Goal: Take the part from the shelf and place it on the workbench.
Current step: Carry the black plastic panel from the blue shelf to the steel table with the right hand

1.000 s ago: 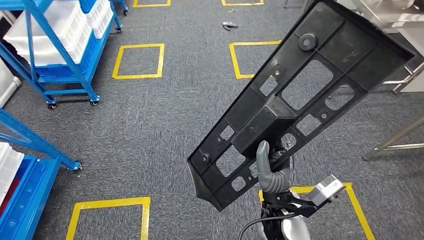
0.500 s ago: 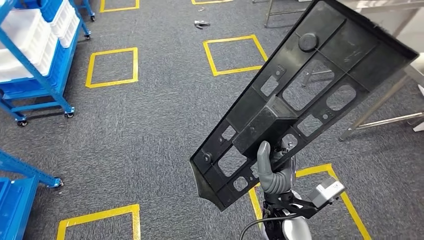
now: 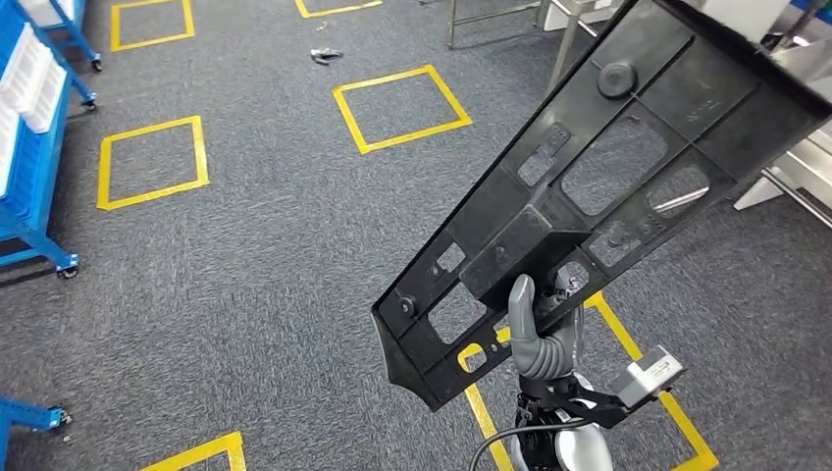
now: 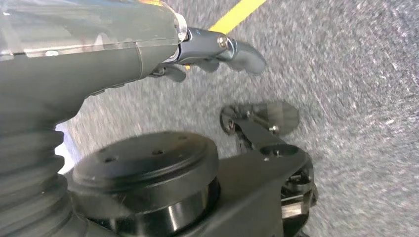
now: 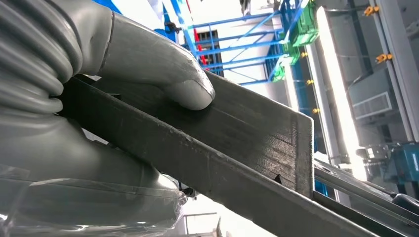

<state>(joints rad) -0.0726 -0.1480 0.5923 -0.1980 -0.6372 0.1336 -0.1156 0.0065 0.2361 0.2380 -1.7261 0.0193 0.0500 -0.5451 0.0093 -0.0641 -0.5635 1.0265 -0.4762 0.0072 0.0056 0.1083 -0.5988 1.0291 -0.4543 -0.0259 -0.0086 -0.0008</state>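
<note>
One part (image 3: pixel 598 186), gripped above right robot hand (image 3: pixel 538 339)

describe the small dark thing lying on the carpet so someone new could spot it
Start at the grey carpet with its yellow tape squares. Near the far edge of the head view, the small dark object lies between two squares, the only loose item on the floor.

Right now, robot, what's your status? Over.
Right hand grips the black part, held up tilted. Left hand holds nothing, fingers open, over carpet. Metal table legs ahead. Part not yet on workbench.
</note>
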